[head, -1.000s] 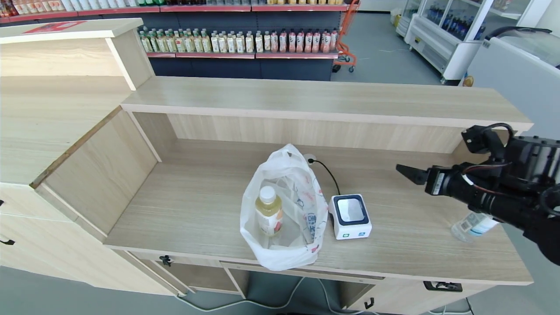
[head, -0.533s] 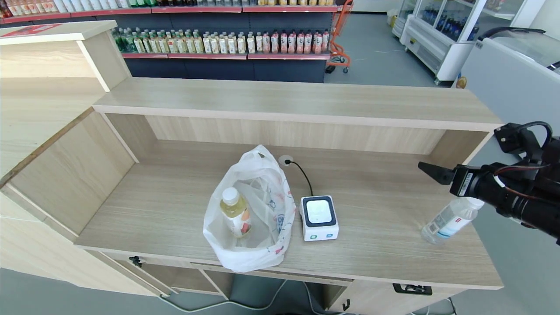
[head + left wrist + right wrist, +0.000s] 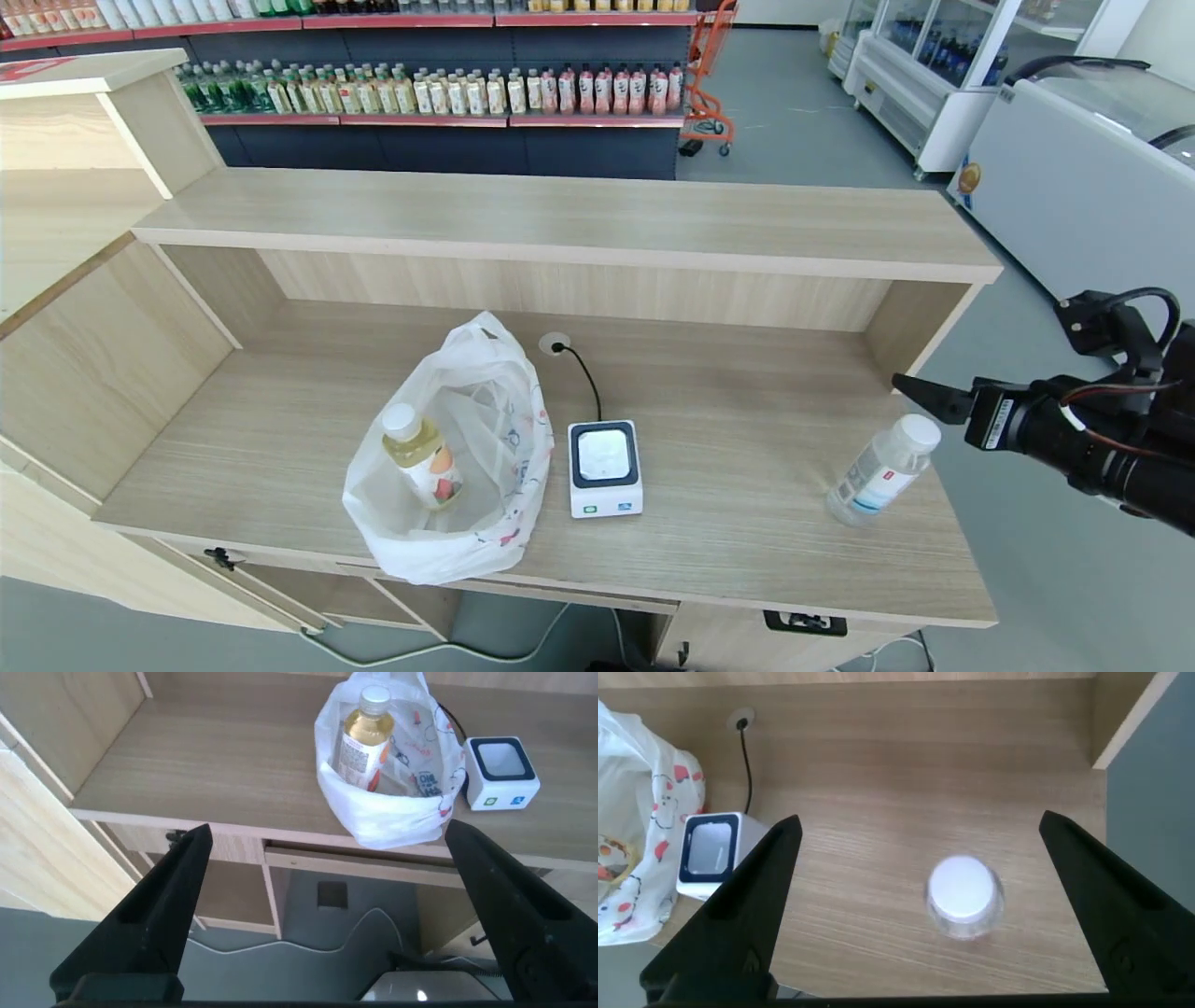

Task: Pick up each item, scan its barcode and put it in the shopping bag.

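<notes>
The wooden counter spreads below and ahead of both grippers. The white shopping bag stands open on it straight ahead of the left gripper, whose fingers are spread wide apart; it is well off to the left of the right gripper. The scanner sits just beside the bag, on the side nearer the right gripper. The clear bottle stands upright below the right gripper, its white cap between the widely parted fingers, untouched. A tea bottle leans inside the bag.
</notes>
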`<state>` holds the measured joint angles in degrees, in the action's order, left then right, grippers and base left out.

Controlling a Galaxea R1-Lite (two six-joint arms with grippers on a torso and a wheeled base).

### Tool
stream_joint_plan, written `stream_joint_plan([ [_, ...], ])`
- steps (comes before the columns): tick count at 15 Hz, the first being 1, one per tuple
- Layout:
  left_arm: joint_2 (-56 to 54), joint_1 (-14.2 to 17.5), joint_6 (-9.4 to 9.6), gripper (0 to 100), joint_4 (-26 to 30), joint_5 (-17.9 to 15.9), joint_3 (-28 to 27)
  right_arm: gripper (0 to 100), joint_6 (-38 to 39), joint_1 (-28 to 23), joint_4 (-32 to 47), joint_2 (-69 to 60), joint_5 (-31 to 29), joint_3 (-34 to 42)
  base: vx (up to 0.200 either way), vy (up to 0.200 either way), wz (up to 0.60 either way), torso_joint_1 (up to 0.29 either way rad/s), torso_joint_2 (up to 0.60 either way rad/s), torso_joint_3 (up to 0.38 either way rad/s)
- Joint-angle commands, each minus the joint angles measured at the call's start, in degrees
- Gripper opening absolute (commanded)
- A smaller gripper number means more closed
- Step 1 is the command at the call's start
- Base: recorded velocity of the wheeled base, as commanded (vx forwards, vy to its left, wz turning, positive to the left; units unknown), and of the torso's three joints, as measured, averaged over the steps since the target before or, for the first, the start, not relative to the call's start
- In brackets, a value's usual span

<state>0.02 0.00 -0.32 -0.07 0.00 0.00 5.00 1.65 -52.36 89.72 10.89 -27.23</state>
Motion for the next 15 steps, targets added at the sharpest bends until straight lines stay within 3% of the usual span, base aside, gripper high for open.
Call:
stream_joint_plan([
  [1,0.06,0.0,0.05,100,-0.01,0.0,0.0,100,-0.08,0.02,-0.11,-0.25,0.01,1.57,0.0,-0.2,0.0,-0.002,0.01,0.002],
  [8,0.06,0.0,0.05,100,-0.01,0.0,0.0,100,-2.27,0.02,-0.29,-3.59,0.1,10.36,0.0,0.0,0.0,0.0,0.0,0.0],
  [11,0.06,0.0,0.05,100,-0.01,0.0,0.0,100,-2.36,0.02,-0.29,-4.21,0.01,12.03,-0.2,0.0,0.0,0.007,0.0,0.002],
  [15,0.06,0.0,0.05,100,0.07,0.0,-0.09,100,-5.88,-1.38,0.15,-3.41,-0.43,13.08,0.0,0.0,0.0,0.0,0.0,0.0],
])
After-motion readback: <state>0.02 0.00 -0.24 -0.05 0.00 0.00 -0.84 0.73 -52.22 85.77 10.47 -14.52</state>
